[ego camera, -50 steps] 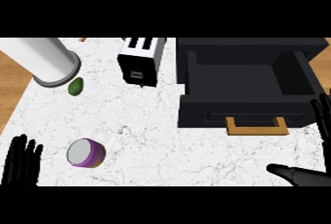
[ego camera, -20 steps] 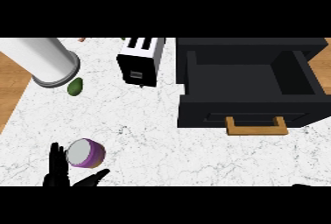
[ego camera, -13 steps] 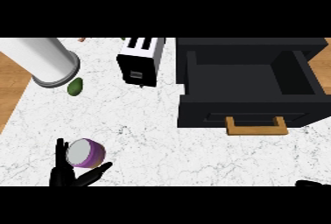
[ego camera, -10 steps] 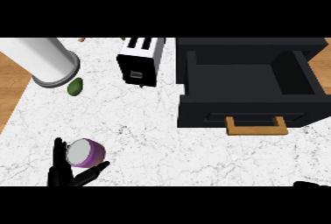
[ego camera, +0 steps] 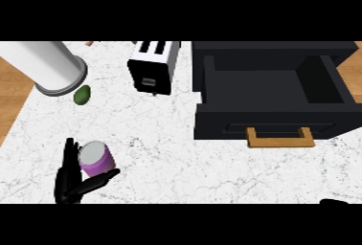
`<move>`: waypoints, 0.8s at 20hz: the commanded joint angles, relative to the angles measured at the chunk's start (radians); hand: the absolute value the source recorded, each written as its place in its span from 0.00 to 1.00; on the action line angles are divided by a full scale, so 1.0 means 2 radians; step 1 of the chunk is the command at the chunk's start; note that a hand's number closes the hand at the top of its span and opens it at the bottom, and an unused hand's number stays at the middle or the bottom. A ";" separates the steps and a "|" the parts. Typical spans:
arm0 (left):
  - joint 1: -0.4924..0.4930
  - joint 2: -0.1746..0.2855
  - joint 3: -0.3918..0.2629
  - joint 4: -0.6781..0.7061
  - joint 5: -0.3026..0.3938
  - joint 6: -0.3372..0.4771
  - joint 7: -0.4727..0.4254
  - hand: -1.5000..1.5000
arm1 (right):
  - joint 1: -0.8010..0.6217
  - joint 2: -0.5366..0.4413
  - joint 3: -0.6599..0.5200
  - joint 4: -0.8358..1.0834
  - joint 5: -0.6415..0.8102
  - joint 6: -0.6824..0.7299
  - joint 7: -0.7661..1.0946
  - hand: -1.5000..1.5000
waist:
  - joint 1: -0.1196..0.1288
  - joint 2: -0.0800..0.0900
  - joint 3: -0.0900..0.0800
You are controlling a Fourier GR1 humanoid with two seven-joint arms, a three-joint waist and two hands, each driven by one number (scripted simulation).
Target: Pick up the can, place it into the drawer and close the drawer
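Observation:
The purple can (ego camera: 96, 158) with a grey top is tilted in my left hand over the white marble counter (ego camera: 163, 158) at the lower left. My left hand (ego camera: 67, 182) cups it: straight fingers (ego camera: 69, 153) lie along its left side, and the thumb (ego camera: 101, 179) reaches out under its right side. The black drawer (ego camera: 268, 86) stands pulled open at the upper right, its inside bare, with a wooden handle (ego camera: 280, 139) on its front. Only a black tip of my right hand (ego camera: 333, 201) shows at the lower right edge.
A black and white toaster (ego camera: 154, 67) stands left of the drawer. A large grey cylinder (ego camera: 50, 64) sits at the upper left with a small green fruit (ego camera: 83, 94) beside it. Wooden floor (ego camera: 14, 100) shows past the counter's left edge.
My left hand came in from the left edge to the can and now holds close against it, shifted slightly up. My right hand has dropped almost out of view.

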 commanded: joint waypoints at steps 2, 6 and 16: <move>-0.018 0.000 -0.006 0.037 0.005 -0.044 -0.021 1.00 | -0.002 -0.020 -0.044 -0.004 -0.048 0.015 0.006 0.00 | -0.001 0.000 0.000; -0.055 -0.007 -0.007 0.058 0.008 -0.050 -0.022 1.00 | -0.004 -0.012 -0.028 0.009 -0.017 0.011 0.001 0.00 | -0.001 0.000 0.000; -0.080 -0.021 -0.015 0.009 0.019 -0.049 -0.006 1.00 | 0.023 -0.005 -0.041 -0.022 -0.033 0.023 -0.006 0.00 | -0.001 -0.001 0.000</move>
